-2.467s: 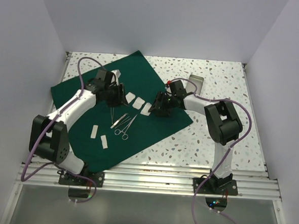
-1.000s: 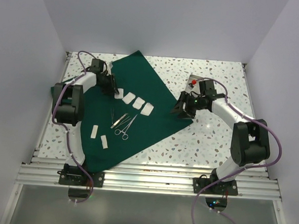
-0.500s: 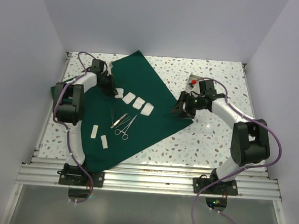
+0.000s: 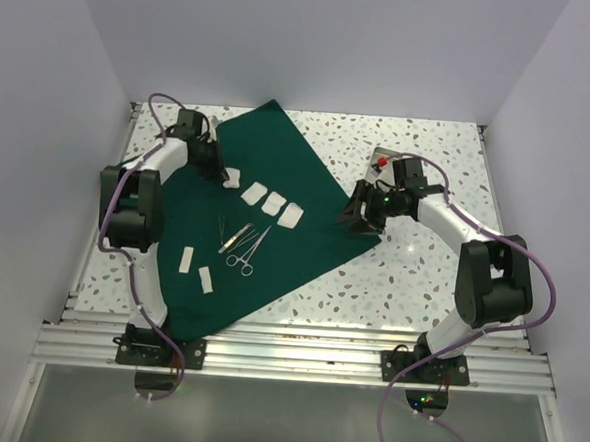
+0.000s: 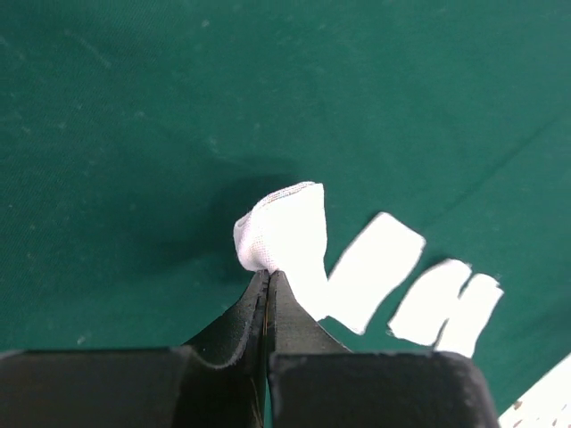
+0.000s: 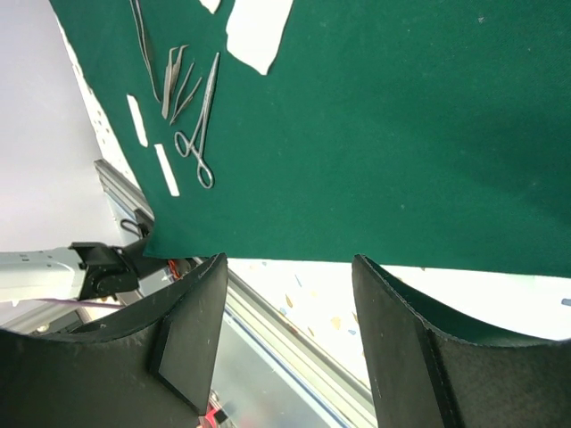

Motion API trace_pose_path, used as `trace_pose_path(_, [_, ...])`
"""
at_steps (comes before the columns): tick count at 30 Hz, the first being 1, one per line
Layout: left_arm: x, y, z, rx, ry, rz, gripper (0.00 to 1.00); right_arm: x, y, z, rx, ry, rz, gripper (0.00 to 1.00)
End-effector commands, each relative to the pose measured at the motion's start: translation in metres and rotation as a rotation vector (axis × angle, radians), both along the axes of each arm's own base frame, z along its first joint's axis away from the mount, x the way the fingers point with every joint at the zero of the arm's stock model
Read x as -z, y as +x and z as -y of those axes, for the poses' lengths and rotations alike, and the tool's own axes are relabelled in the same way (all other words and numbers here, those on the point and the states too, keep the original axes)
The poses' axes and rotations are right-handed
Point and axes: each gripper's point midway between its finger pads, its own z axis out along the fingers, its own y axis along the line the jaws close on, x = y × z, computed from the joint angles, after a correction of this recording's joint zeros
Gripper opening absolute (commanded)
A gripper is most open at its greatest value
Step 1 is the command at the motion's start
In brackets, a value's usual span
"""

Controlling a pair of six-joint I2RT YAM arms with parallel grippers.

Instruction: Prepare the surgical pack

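- Top external view. The green cloth [image 4: 289,161] lies spread flat and unfolded on the speckled table [image 4: 422,279], one corner pointing to the far side.
- On the cloth, near its centre: steel instruments [image 4: 239,245] grouped together, and a diagonal row of white pads [image 4: 274,202] just beyond them. Two narrow white strips [image 4: 196,270] lie toward the cloth's near-left edge.
- The metal tray [image 4: 387,159] sits off the cloth, on bare table to its right, partly hidden by the right arm.
- The left gripper [image 4: 221,170] is down at the left end of the pad row. The right gripper [image 4: 353,221] hovers over the cloth's right corner.
- Left wrist view. The fingers are closed flat together, pinching the near edge of one white pad [image 5: 284,234]. That pad is curled up off the cloth; its shadow falls on the fabric. Three more pads lie flat on the cloth to its right.
- Right wrist view. The fingers stand apart with nothing between them. Below them runs the cloth's edge, with bare table beyond. Instruments and strips show farther in on the cloth.
- Progress, judged: early. The contents are laid out and one pad is being repositioned. The tray is not yet on the cloth, nothing is gathered, and no fold has been made. Wrapping into a bundle is still left to do.
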Motion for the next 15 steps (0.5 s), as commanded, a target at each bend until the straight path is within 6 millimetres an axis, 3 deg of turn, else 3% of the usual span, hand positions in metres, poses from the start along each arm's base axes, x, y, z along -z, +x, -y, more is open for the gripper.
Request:
trace_pose_path(1, [-0.047, -0.004, 0.004, 0.027, -0.037, 0.089, 0.0, -0.01, 0.0, -0.003, -0.023, 0.024, 0.039, 0.62])
trace_pose_path(8, [-0.057, -0.027, 0.031, 0.145, -0.082, 0.11, 0.0, -0.008, -0.001, -0.003, -0.022, 0.03, 0.038, 0.61])
trace_pose_path(15, [-0.044, -0.033, 0.047, 0.317, 0.017, 0.126, 0.0, -0.007, -0.004, -0.004, -0.025, 0.037, 0.031, 0.61])
